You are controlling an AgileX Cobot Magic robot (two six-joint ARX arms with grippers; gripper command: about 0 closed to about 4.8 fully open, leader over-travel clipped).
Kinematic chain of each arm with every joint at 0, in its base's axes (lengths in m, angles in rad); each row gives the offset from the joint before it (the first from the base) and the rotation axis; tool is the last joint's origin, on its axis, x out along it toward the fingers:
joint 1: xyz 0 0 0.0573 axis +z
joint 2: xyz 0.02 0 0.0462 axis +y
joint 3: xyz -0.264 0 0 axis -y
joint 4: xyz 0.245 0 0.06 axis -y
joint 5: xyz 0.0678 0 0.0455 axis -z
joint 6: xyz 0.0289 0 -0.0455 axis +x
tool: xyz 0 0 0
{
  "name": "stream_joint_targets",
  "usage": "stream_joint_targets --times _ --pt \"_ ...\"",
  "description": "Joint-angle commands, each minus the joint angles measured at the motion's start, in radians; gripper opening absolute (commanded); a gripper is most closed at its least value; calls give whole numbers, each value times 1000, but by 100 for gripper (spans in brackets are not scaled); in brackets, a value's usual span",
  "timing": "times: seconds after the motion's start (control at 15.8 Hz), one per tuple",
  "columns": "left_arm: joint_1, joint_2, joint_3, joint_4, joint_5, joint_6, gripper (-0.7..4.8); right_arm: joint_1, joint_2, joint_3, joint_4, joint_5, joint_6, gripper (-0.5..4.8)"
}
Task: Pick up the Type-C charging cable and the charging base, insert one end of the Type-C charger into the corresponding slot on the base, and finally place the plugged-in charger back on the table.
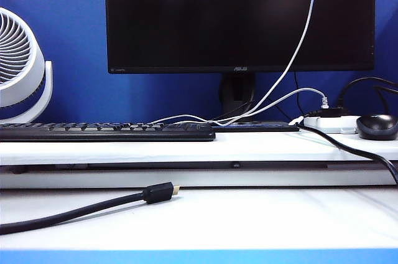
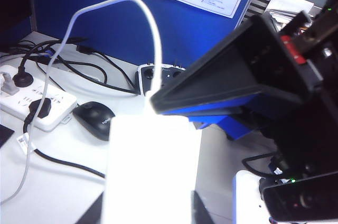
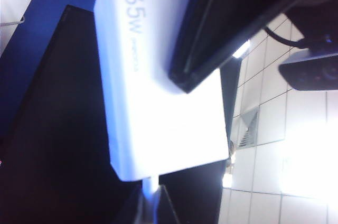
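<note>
- Neither arm shows in the exterior view; both claws work above its upper edge, so only the wrist views show them.
- The charging base (image 2: 150,166) is cut off at the near edge of the left wrist view and washed out by glare. Its "65W" print reads only in the right wrist view.
- The left claw (image 2: 148,211) is closed on the charging base, with a dark finger at each side (only slivers of them show).
- The right claw (image 3: 150,207) is shut on the plug end of the Type-C charging cable (image 1: 292,58), right at the end face of the base. How deep the plug sits cannot be made out.
- The base is held up in the air in front of the monitor (image 1: 239,15), well above the table (image 1: 280,214), and touched by both claws at once.
- From the base the white cable arches up, then hangs down past the screen to the middle of the table, behind the keyboard.
- Counted: one base, one Type-C cable, one monitor, one keyboard (image 1: 106,131), one mouse (image 1: 377,126), one fan (image 1: 18,65), one power strip, and one thick black cable (image 1: 81,208) lying on the near left of the table.
</note>
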Motion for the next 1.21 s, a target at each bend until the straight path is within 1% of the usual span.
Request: stream_joint_targets --times 0.06,0.25,0.44,0.51,0.7,0.95,1.21 --pt "-1 -7 6 21 13 5 52 5 6 5 7 -11 0 -1" --pt "-2 -7 6 21 -16 19 53 5 8 5 6 -11 1 -1" --pt "-53 -7 6 21 -179 51 53 5 8 5 -2 -11 9 -1" --pt "-68 -6 6 19 -206 62 52 5 11 5 -2 -11 9 -1" --pt "-103 -6 6 22 -230 75 53 5 13 5 -9 -10 8 -1" --pt "-100 -6 6 21 -238 71 53 5 13 5 -48 -8 0 -1" --pt "-100 -6 6 20 -241 71 53 5 11 5 -53 -8 -8 -1"
